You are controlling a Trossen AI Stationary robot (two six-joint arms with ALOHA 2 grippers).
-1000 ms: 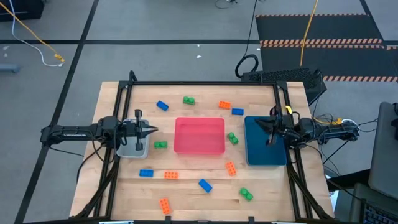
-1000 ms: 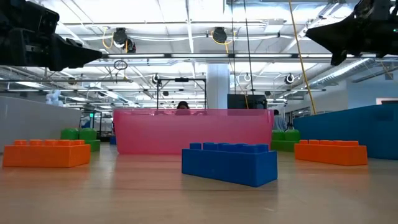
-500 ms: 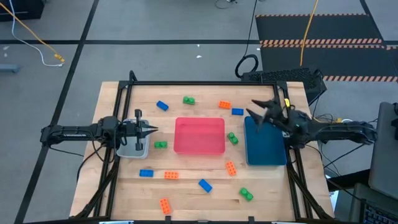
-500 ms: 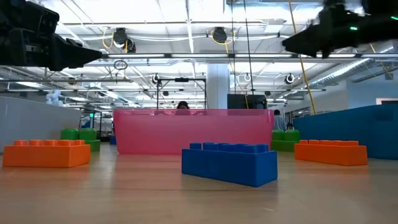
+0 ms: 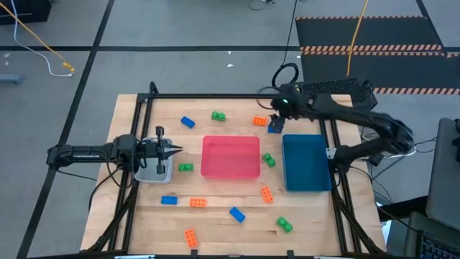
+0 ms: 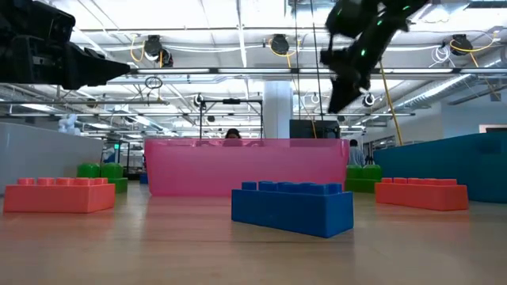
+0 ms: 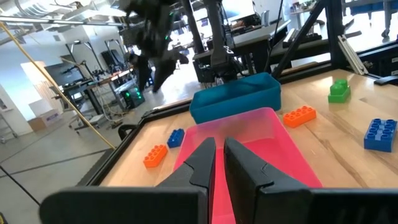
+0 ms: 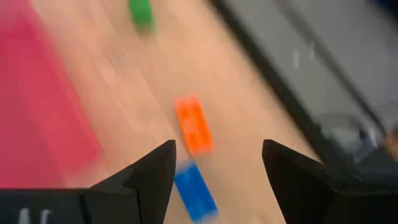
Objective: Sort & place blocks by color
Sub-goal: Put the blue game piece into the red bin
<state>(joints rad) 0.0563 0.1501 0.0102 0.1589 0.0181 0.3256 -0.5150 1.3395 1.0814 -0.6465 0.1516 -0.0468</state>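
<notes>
Blue, green and orange blocks lie scattered on the wooden table around the pink tray (image 5: 230,157). My right gripper (image 5: 276,119) hangs open at the far side, tipped downward above an orange block (image 8: 194,126) and a blue block (image 8: 195,194). Both blocks lie flat on the wood, between the fingers in the right wrist view, and nothing touches them. My left gripper (image 5: 177,151) stays shut and level over the grey tray (image 5: 154,174) at the table's left, holding nothing.
The teal tray (image 5: 307,164) sits right of the pink one. More blocks: blue (image 5: 187,122) and green (image 5: 218,115) at the far side, green (image 5: 269,160) between the trays, and several near the front, such as blue (image 5: 236,214) and orange (image 5: 190,237).
My right gripper has swung from above the teal tray toward the table's far edge and leftward, sinking and tipping from level to pointing down. Its fingers have opened. It now hangs over the far orange and blue blocks. No block has moved.
</notes>
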